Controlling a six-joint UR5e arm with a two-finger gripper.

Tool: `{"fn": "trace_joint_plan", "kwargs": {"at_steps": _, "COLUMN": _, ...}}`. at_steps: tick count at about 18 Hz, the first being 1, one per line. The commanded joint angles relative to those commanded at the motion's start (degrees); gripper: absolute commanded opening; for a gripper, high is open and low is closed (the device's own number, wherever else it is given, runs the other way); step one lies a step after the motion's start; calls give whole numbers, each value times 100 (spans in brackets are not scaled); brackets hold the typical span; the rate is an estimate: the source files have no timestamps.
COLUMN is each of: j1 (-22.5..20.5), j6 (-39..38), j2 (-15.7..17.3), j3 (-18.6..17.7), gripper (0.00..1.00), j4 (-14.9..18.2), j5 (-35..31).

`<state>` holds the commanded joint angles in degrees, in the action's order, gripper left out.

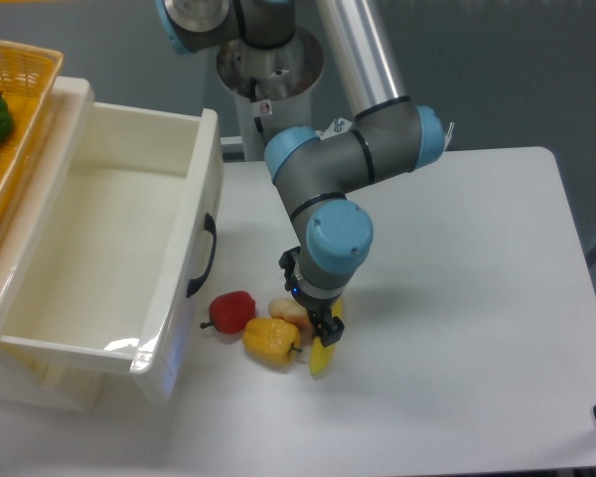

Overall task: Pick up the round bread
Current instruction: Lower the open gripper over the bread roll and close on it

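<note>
The round bread [285, 310] is a small pale beige lump on the white table. It lies between the red pepper [233, 311] and the banana [323, 356], just above the yellow-orange pepper [271, 340]. My gripper [316, 318] is lowered straight down at the bread's right side, still some way above the table. The wrist hides the bread's right part and most of the fingers. One black fingertip [331, 330] shows beside the banana. I cannot tell how the jaws stand or whether they touch the bread.
An open white drawer [194, 248] with a black handle stands to the left, close to the red pepper. A wicker basket [25, 70] with a green pepper sits at the far left on top. The arm's base column [268, 70] stands at the back.
</note>
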<state>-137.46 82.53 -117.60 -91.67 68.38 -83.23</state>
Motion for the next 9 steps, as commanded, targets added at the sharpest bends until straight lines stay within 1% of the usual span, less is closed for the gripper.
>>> {"fn": "trace_joint_plan", "kwargs": {"at_steps": 1, "j1": 0, "j6": -9, "j2": -9, "j3": 9, "gripper": 92, "j4": 0, "j5": 0}}
{"fn": "trace_joint_plan", "kwargs": {"at_steps": 4, "j1": 0, "j6": 8, "j2": -9, "j3": 17, "gripper": 68, "j4": 0, "j5": 9}}
{"fn": "trace_joint_plan", "kwargs": {"at_steps": 6, "j1": 0, "j6": -9, "j2": -9, "j3": 35, "gripper": 54, "j4": 9, "j5": 9}}
{"fn": "trace_joint_plan", "kwargs": {"at_steps": 7, "j1": 0, "j6": -9, "j2": -9, "j3": 35, "gripper": 44, "j4": 9, "j5": 9}}
{"fn": "trace_joint_plan", "kwargs": {"at_steps": 9, "j1": 0, "j6": -9, "j2": -9, "j3": 44, "gripper": 30, "j4": 26, "j5": 0}}
